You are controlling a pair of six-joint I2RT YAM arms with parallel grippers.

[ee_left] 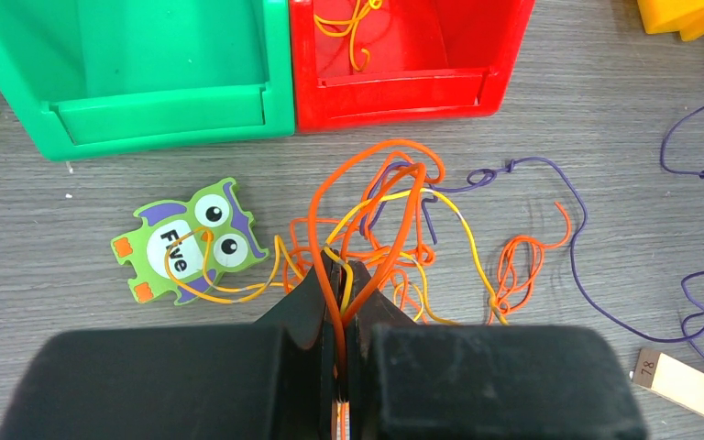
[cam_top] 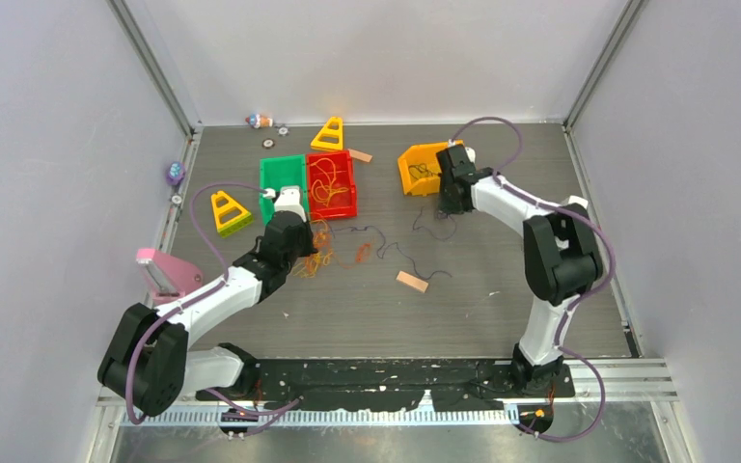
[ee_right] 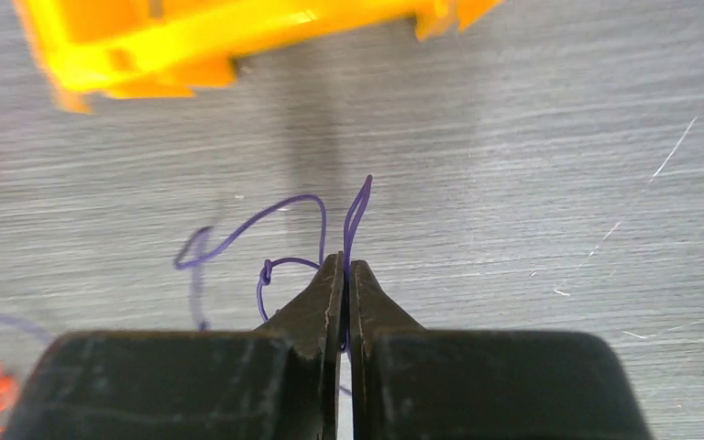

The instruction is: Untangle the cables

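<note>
the green bin (cam_top: 285,174) and red bin (cam_top: 338,210) stood side by side just beyond the left end effector (ee_left: 341,268), walling off that side. an owl card (ee_left: 188,240) lay flat to its left. loose cables (cam_top: 362,253) and a wooden block (cam_top: 412,281) littered the middle of the tabletop (cam_top: 367,323). the orange bin (cam_top: 407,174) blocked the way just beyond the right end effector (ee_right: 346,264). the near strip lay open.

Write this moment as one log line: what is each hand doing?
left hand: shut on orange cable | right hand: shut on purple cable | status: untangling not yet done
</note>
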